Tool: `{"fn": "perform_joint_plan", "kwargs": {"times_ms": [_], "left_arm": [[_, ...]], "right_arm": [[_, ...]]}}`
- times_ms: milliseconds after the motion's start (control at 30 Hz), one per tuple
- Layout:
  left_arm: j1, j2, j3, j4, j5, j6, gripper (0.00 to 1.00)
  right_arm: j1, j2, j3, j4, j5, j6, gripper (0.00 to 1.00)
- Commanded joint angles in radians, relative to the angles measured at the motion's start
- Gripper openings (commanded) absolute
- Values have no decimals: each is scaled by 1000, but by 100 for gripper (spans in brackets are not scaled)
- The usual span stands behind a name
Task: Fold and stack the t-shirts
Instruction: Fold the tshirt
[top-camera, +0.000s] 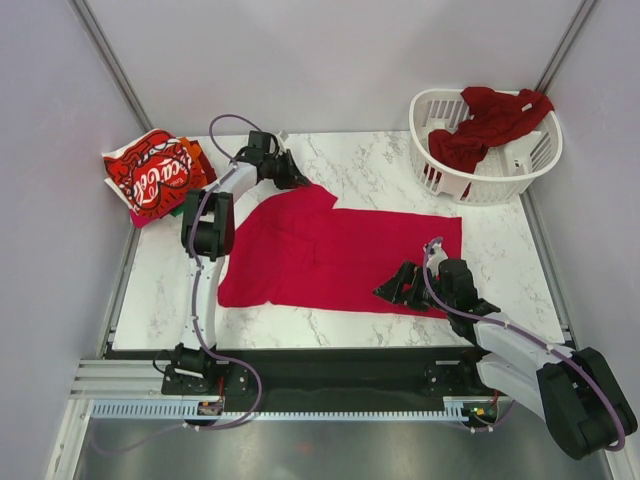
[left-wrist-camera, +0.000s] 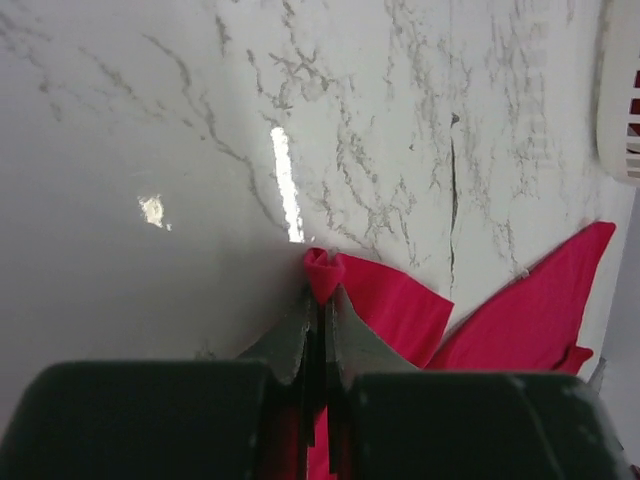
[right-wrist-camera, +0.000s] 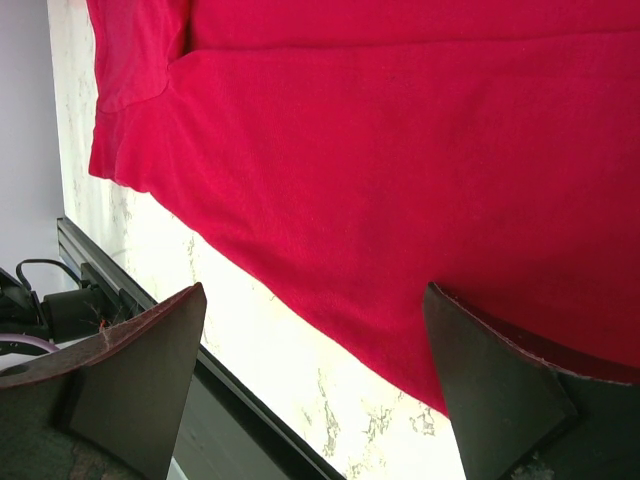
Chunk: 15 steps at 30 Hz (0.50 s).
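A plain bright red t-shirt (top-camera: 340, 255) lies spread flat on the marble table. My left gripper (top-camera: 298, 180) is shut on its far-left corner; in the left wrist view a pinched fold of red cloth (left-wrist-camera: 325, 272) sticks out between the closed jaws. My right gripper (top-camera: 400, 290) is open and empty, hovering over the shirt's near edge (right-wrist-camera: 330, 330), one finger over cloth, the other over bare table. A folded Coca-Cola t-shirt (top-camera: 150, 175) tops a stack at the far left, with an orange one (top-camera: 197, 160) beside it. A dark red t-shirt (top-camera: 490, 125) hangs in the basket.
A white slatted laundry basket (top-camera: 500, 185) stands at the far right corner; its rim also shows in the left wrist view (left-wrist-camera: 620, 100). The black frame rail (top-camera: 330, 365) runs along the table's near edge. Grey walls enclose the table.
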Motion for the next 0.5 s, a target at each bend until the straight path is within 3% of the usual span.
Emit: {"fn": "perform_joint_plan", "kwargs": {"times_ms": [0, 67, 233, 333, 467], "left_arm": [[13, -150, -82, -80, -173, 57, 2], [28, -245, -171, -94, -256, 62, 2], [71, -380, -318, -115, -314, 88, 2], [71, -426, -331, -163, -334, 108, 2], [71, -461, -326, -224, -348, 131, 2]], "right_arm": [[3, -7, 32, 23, 6, -17, 98], [2, -16, 44, 0, 6, -25, 98], [6, -77, 152, -154, 58, -88, 98], [5, -73, 302, -305, 181, -160, 98], [3, 91, 561, -553, 562, -200, 98]]}}
